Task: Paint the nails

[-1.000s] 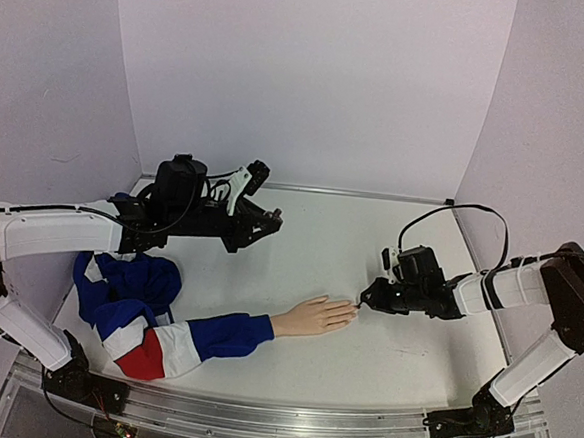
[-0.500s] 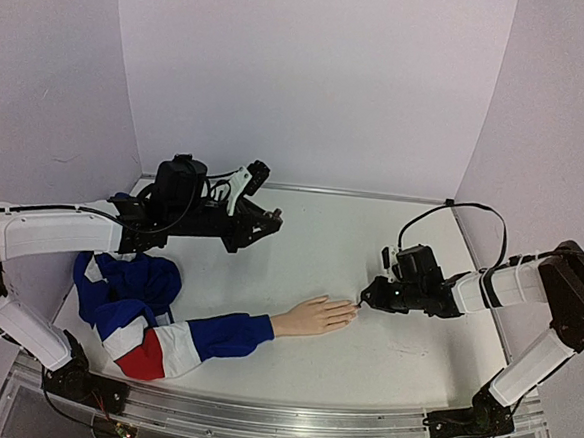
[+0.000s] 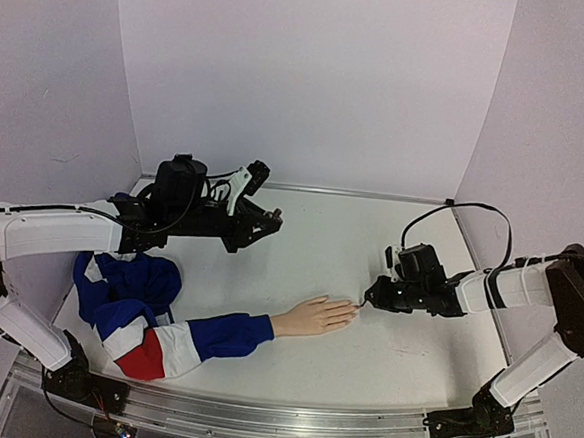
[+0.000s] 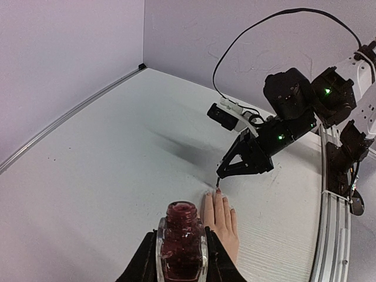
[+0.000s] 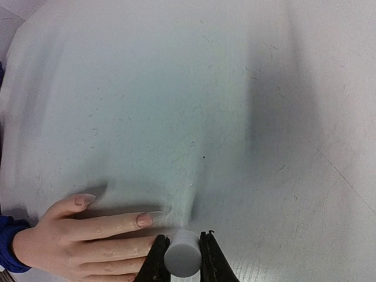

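Your right end effector (image 3: 370, 298) clamps the pale brush cap (image 5: 183, 254) beside the nails (image 5: 144, 220), lower left of its wrist view; your left end effector (image 3: 272, 218) grips the open polish bottle (image 4: 181, 236).

You have the nails (image 5: 144, 220) small, pale pink, facing up, on the mannequin hand (image 3: 310, 316) lying palm down.
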`<action>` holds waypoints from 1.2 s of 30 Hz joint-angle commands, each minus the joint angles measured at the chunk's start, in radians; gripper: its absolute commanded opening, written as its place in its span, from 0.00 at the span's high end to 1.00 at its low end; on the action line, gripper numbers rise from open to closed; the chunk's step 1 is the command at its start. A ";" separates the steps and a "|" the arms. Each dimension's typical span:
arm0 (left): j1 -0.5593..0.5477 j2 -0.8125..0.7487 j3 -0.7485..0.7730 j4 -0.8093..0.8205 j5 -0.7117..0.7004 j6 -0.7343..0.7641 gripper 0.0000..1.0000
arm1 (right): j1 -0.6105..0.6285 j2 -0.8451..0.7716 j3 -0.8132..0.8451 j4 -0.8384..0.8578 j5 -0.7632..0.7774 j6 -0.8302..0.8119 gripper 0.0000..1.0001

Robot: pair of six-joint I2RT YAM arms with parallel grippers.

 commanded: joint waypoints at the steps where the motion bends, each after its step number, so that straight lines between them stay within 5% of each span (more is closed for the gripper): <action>1: -0.005 -0.018 0.049 0.052 0.012 0.005 1.00 | -0.004 -0.076 0.016 -0.014 -0.019 -0.032 1.00; 36: -0.005 -0.012 0.051 0.052 0.018 0.001 1.00 | -0.004 0.014 0.024 0.014 -0.039 -0.012 1.00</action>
